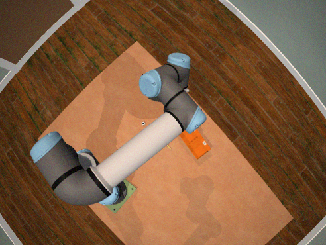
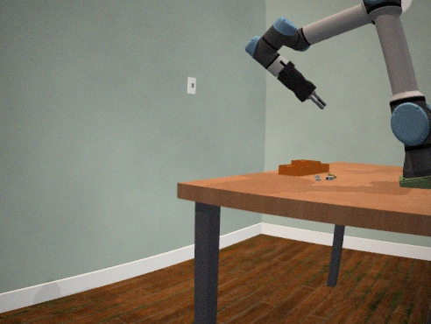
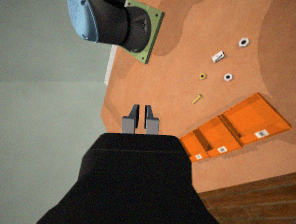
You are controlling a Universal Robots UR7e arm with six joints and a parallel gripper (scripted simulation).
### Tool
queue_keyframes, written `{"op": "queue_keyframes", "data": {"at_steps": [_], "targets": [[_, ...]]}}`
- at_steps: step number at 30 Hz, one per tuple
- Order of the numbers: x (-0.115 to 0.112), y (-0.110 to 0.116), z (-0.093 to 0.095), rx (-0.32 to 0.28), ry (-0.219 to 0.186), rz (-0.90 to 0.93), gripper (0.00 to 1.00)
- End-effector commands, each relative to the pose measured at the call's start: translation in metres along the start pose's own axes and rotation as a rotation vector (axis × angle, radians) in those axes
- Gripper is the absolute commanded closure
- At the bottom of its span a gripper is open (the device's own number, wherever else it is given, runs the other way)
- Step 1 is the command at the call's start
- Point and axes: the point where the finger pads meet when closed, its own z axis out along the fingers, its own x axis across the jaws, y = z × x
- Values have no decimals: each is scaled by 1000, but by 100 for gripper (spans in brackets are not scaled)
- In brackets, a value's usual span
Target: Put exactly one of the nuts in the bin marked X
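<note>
My gripper (image 3: 142, 112) (image 2: 321, 105) hangs high in the air above the table's far part, tilted downward. Its fingers stand close together with nothing between them. In the wrist view two silver hex nuts (image 3: 243, 42) (image 3: 228, 77), a small yellow nut (image 3: 202, 76), a white square piece (image 3: 218, 56) and a yellow bolt (image 3: 197, 99) lie loose on the table. The orange bin row (image 3: 245, 117) (image 1: 193, 142) (image 2: 302, 168) with three compartments lies beside them. Each compartment has a small label, which I cannot read. One nut (image 1: 143, 123) shows in the top view; the arm hides the others.
The arm's base stands on a green plate (image 3: 150, 35) (image 1: 127, 195) at one table edge. The table's edge (image 2: 263, 199) drops off to a wooden floor. The small parts (image 2: 330, 176) lie between the bins and the base.
</note>
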Motion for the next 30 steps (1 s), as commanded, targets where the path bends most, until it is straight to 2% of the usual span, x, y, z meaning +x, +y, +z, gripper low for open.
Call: {"op": "queue_keyframes", "data": {"at_steps": [1, 3, 8, 15, 17, 18, 24, 30], "targets": [[-8, -6, 12, 62, 100, -104, 69], [-8, -6, 12, 73, 125, -131, 69], [-11, -11, 20, 97, 224, -227, 69], [-12, -16, 31, 91, 366, -357, 69], [-12, -16, 31, 91, 366, -357, 69], [-12, -17, 35, 81, 422, -406, 69], [-10, -18, 40, 33, 532, -507, 69], [-6, -16, 46, -50, 636, -611, 69]]}}
